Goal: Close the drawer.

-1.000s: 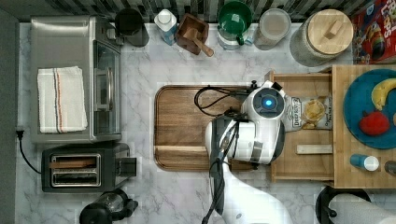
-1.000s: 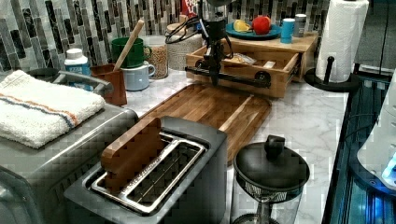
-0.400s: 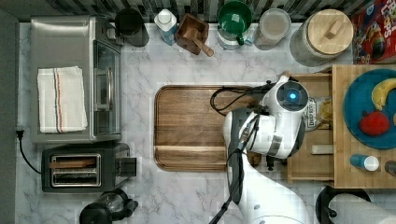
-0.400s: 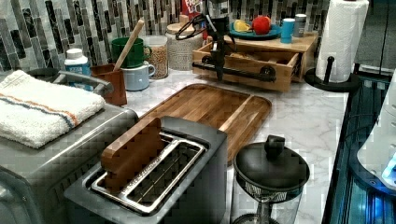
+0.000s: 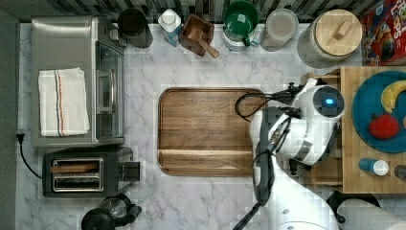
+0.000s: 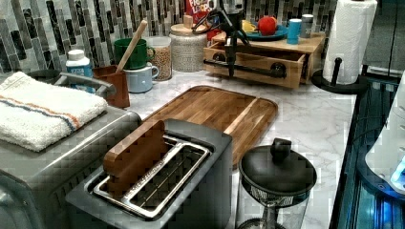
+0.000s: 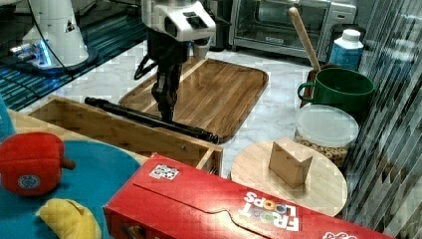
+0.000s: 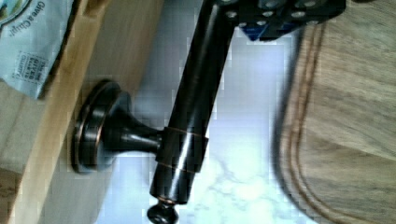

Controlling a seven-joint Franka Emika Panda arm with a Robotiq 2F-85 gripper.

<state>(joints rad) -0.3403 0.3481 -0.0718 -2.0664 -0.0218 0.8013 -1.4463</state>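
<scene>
the robot's gripper (image 7: 166, 112) meets the dark metal bar handle (image 7: 149, 118) of the pale wooden drawer (image 6: 253, 64); its grasp cannot be told. rigid and light-looking, the drawer should slide if pushed squarely at mid-handle.

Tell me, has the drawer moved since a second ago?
Yes. In the top view the drawer has slid toward the top view's right, away from the dark tray, going under the shelf with the blue plate.

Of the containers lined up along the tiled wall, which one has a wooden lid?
The speckled grey jar, last in the row before the red cereal box. Its round wooden lid carries a block knob; the cereal jar beside it has a translucent lid.
</scene>
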